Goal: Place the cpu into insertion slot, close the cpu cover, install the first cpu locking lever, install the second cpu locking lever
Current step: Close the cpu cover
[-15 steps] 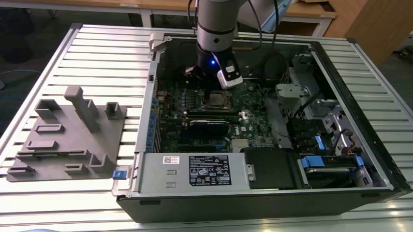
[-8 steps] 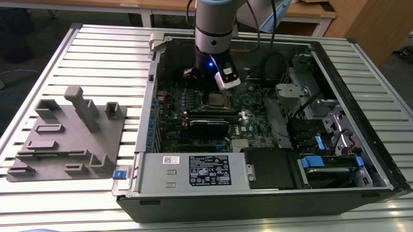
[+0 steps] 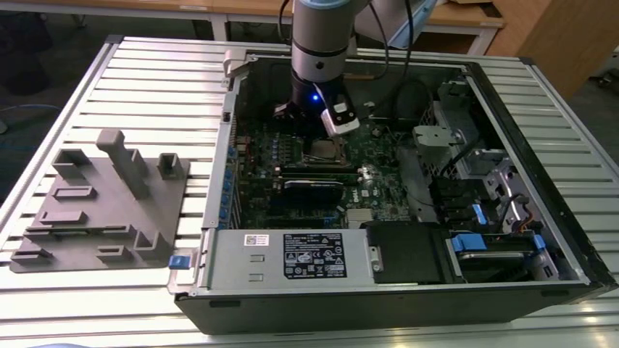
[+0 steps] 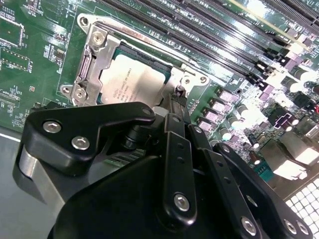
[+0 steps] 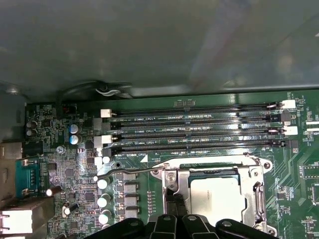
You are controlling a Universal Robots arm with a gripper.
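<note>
Reaching down from above into the open computer case (image 3: 522,123), seen in the exterior view, and holding the gripper (image 4: 177,97) low over the green motherboard (image 4: 30,64), right at one corner of the insertion slot (image 4: 149,59). Pinching the claw's tips together, closed, with nothing visibly caught between them. Looking down in both wrist views on the cpu (image 4: 132,82), lying flat in that slot with its pale face up, and on the cpu cover (image 4: 94,55), lying down around it as a silver frame. Tracing, in the first wrist view, a thin metal lever rod (image 5: 129,171) running along the slot's edge and sticking out past the corner towards a column of round capacitors (image 5: 103,199). Crowding in just beside that same edge with the long black memory slots (image 5: 199,132), and beyond them with the grey case wall (image 5: 159,45). Leaving only bare board with small parts off the slot's opposite side, in the second wrist view. Boxing in the arm (image 3: 320,43), in the exterior view, with black cables (image 3: 411,90) close behind it, a drive bay with blue tabs (image 3: 483,246) towards the exterior view's right, and the labelled power supply box (image 3: 290,255) along the near edge. Resting well apart outside the case, on the slatted table (image 3: 155,80) at the exterior view's left, with a grey fixture block (image 3: 97,196).
</note>
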